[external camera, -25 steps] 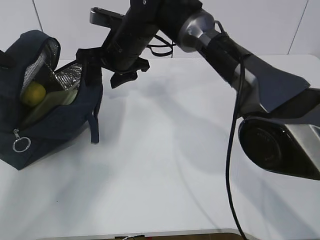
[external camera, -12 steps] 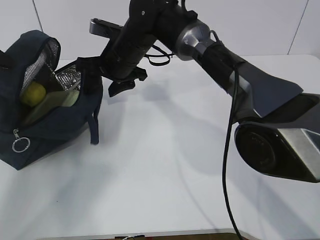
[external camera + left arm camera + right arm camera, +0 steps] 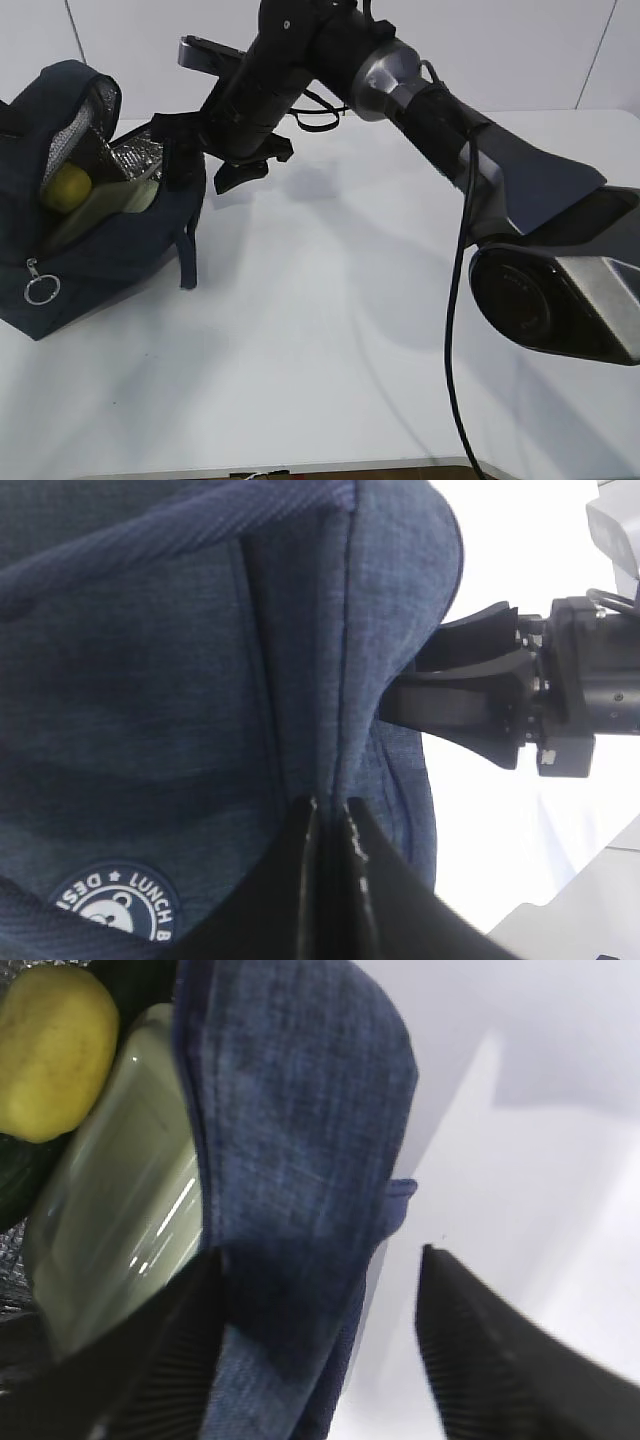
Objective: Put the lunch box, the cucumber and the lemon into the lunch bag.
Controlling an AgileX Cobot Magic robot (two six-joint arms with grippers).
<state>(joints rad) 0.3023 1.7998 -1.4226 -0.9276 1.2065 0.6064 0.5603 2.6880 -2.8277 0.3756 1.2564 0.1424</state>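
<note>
The navy lunch bag (image 3: 110, 250) stands open at the table's left. Inside it lie the yellow lemon (image 3: 68, 187) and the pale green lunch box (image 3: 115, 200). The right wrist view shows the lemon (image 3: 55, 1050) against the lunch box (image 3: 120, 1210). A dark green sliver (image 3: 12, 1175) under the lemon looks like the cucumber, otherwise hidden. My right gripper (image 3: 215, 155) is open and straddles the bag's right wall (image 3: 290, 1160), one finger inside, one outside. My left gripper (image 3: 330, 815) is shut on a seam of the bag's outer fabric.
The bag's zipper ring (image 3: 42, 290) hangs at its front left corner and a strap (image 3: 188, 255) droops down its right side. The white table (image 3: 330, 330) stretches right of the bag. My right arm (image 3: 470, 140) spans the table from the right.
The right gripper has shifted a little left and down onto the bag's right rim, then held still. The bag and its contents have not moved.
</note>
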